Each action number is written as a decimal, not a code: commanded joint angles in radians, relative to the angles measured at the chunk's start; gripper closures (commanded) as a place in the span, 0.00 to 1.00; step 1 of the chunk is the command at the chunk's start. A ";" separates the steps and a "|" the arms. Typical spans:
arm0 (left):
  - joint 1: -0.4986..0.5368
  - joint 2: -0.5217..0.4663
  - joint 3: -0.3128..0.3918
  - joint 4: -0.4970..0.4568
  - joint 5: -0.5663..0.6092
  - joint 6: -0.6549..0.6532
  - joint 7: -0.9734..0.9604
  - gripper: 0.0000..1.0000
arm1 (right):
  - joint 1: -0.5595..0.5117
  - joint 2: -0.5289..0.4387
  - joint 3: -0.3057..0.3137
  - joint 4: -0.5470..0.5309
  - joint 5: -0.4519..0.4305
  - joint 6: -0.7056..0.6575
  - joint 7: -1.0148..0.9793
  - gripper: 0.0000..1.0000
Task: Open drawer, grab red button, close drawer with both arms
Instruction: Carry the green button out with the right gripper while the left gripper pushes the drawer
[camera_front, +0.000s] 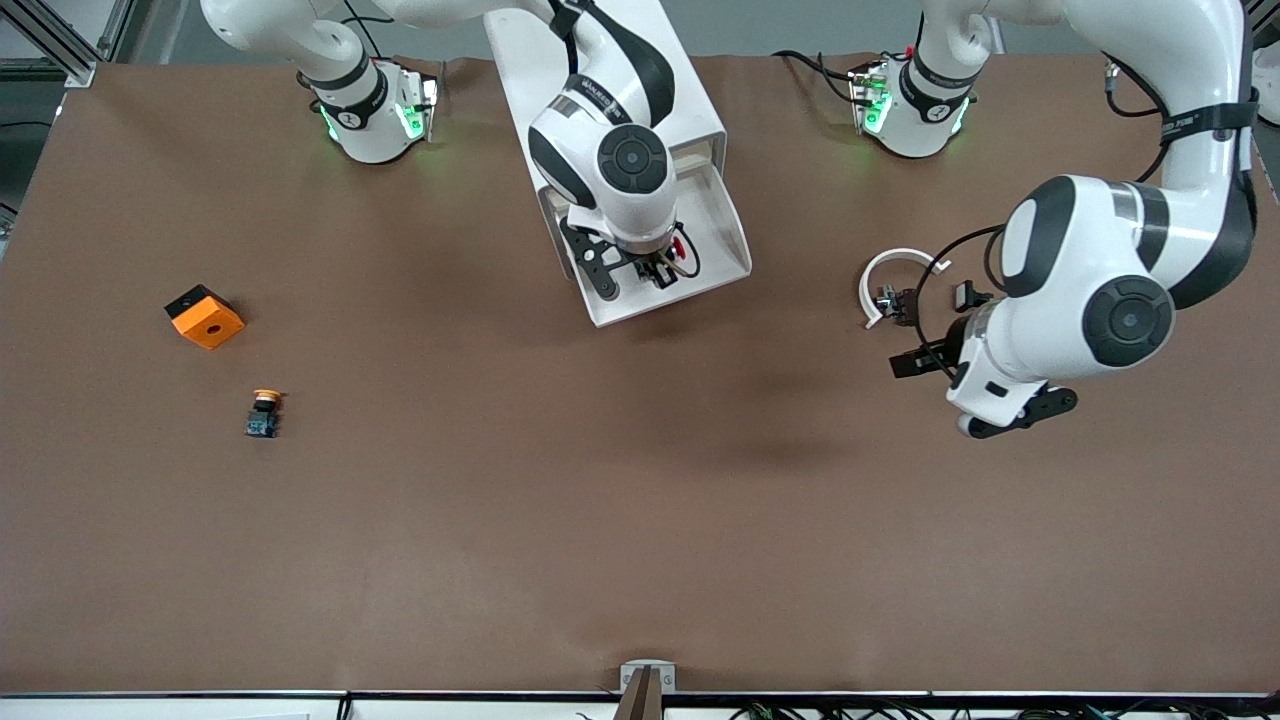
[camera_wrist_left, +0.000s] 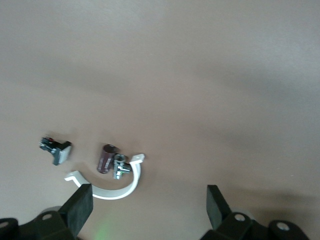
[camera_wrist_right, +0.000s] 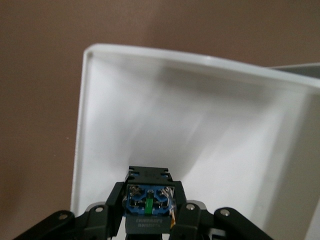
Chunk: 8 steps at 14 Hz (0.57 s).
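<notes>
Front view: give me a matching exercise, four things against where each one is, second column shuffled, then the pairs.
Things:
1. button
2. orange cube
3. left gripper
4. drawer

Places or states:
A. open over the white curved clip
B. pulled out of the cabinet
C. clamped in the right gripper, over the drawer
D. on the table toward the right arm's end

Pairs: 1-C, 2-D, 3-A, 4-B

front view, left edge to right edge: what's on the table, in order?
orange cube → yellow-capped button → open drawer, with the right gripper over it, shut on the red button → white curved clip → left gripper, open, over the table near the clip.
</notes>
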 joint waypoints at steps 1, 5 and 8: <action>-0.013 0.034 -0.042 -0.001 -0.015 0.050 -0.092 0.00 | -0.074 0.001 0.006 0.134 0.021 -0.164 -0.039 0.82; -0.048 0.090 -0.135 -0.009 -0.023 0.173 -0.178 0.00 | -0.232 -0.047 0.000 0.186 0.020 -0.420 -0.505 0.83; -0.134 0.134 -0.141 -0.017 -0.027 0.227 -0.236 0.00 | -0.423 -0.074 -0.003 0.173 -0.002 -0.502 -0.947 0.83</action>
